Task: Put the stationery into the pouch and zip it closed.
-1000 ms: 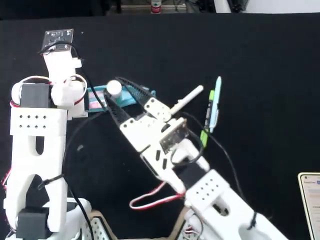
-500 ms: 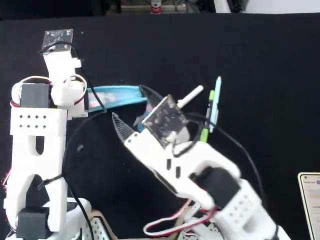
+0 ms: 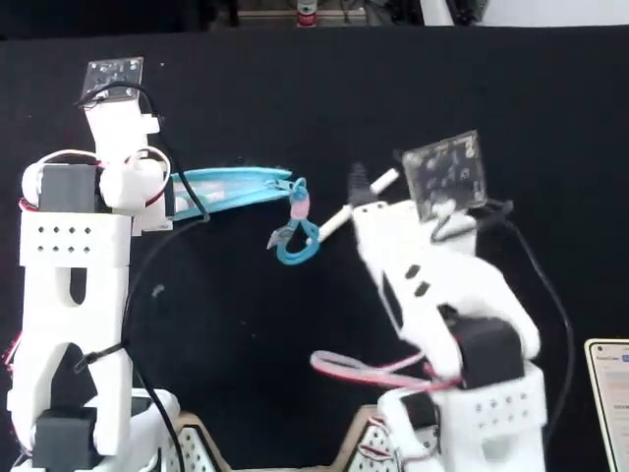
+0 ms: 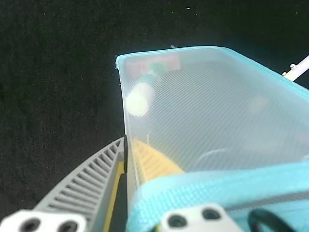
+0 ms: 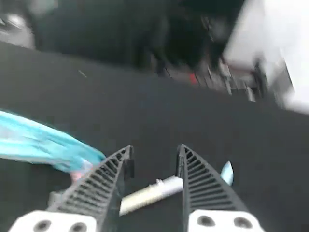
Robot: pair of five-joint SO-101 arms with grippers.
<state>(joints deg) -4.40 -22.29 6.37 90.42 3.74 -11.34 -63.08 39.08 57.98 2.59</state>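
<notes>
A translucent pouch [image 3: 231, 187] with teal trim lies left of centre, its blue zip strap [image 3: 295, 241] trailing off the open end. My left gripper [image 3: 182, 199] is shut on the pouch's other end. In the left wrist view the pouch [image 4: 203, 116] holds a white stick [image 4: 139, 99] and a red and green item [image 4: 155, 65]. My right gripper [image 3: 359, 182] hangs open above a white pen [image 3: 339, 214] just right of the strap. The right wrist view has its fingers [image 5: 104, 186] spread over that pen [image 5: 149, 191], with a blue pen tip [image 5: 226, 173] beyond.
A light card or device [image 3: 609, 393] lies at the right edge of the black table [image 3: 550, 108]. A red cable [image 3: 359, 372] loops at the right arm's base. The room beyond the table's far edge is cluttered.
My right gripper has pulled back from the pouch mouth and swung right toward the pens. The white stick seen at the pouch mouth is now inside. The left arm has stayed put.
</notes>
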